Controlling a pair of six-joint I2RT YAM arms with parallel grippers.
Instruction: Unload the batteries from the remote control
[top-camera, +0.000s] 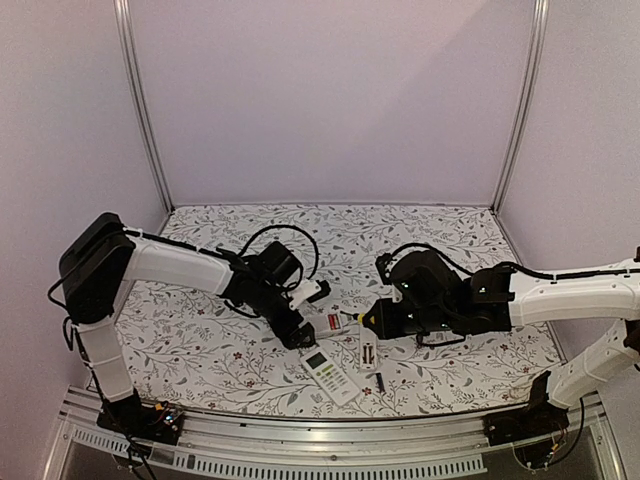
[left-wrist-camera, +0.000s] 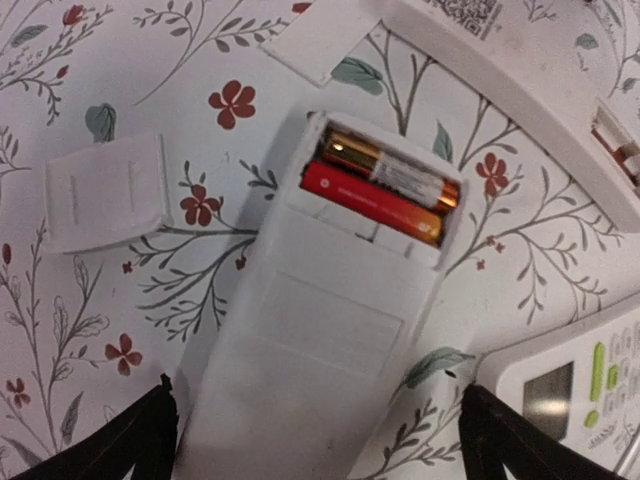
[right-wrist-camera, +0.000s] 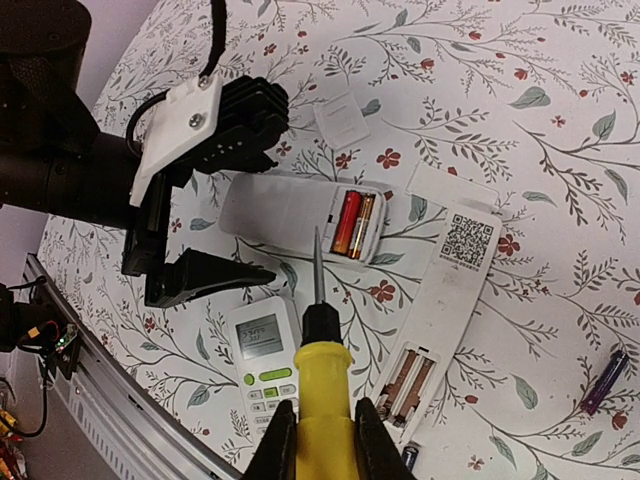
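Batteries (left-wrist-camera: 380, 187) sit in the open bay of a white remote (left-wrist-camera: 300, 340) near the front edge of the desk (top-camera: 450, 250). The left gripper (left-wrist-camera: 320, 435) straddles it wide open, and the right gripper (right-wrist-camera: 320, 445) clamps a yellow-handled tool (right-wrist-camera: 322, 375).

Glossy red and gold batteries (left-wrist-camera: 372, 203), matt white plastic remote (left-wrist-camera: 300, 360), smooth yellow plastic tool handle (right-wrist-camera: 322, 395)

A black QR code (right-wrist-camera: 467, 238) is showing on the back of a white remote (right-wrist-camera: 440, 310) lying toward the near edge of the tabletop (right-wrist-camera: 560, 90). Print on the batteries (right-wrist-camera: 352, 222) and the display (right-wrist-camera: 262, 335) of a face-up remote (right-wrist-camera: 268, 372) is not resolving into readable characters.
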